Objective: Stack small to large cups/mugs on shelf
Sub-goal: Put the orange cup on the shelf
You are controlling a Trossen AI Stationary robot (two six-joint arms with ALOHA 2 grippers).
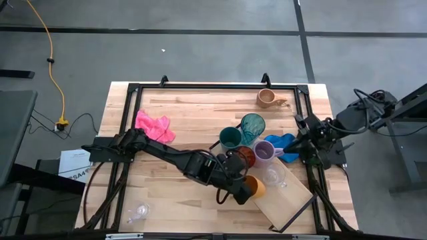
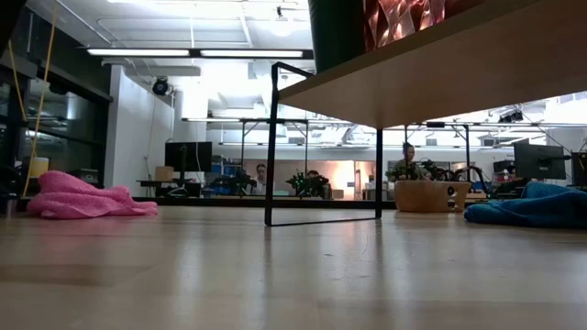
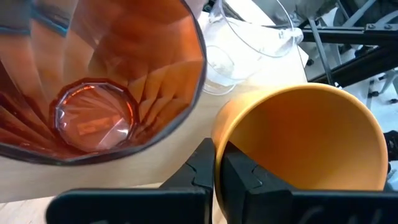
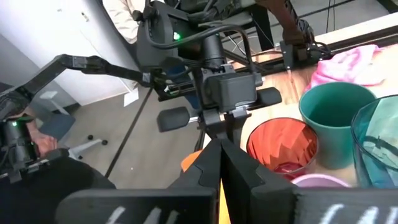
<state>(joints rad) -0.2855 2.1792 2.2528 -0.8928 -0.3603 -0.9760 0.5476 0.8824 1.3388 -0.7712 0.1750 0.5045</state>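
No stack yet: most cups (image 1: 248, 143) loose on shelf (image 1: 283, 199). Left gripper (image 3: 214, 165) clamped on orange mug (image 3: 305, 140) rim; right gripper (image 4: 219, 163) closed, empty.

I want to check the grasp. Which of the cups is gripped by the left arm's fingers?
The yellow-orange mug: the left fingers pinch its rim. The faceted orange glass beside it stands free.

Two dark jointed arms, black cabling; left arm (image 4: 205, 56) green indicator light.

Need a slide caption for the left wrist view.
Left claw shut on yellow mug rim, beside orange faceted cup.
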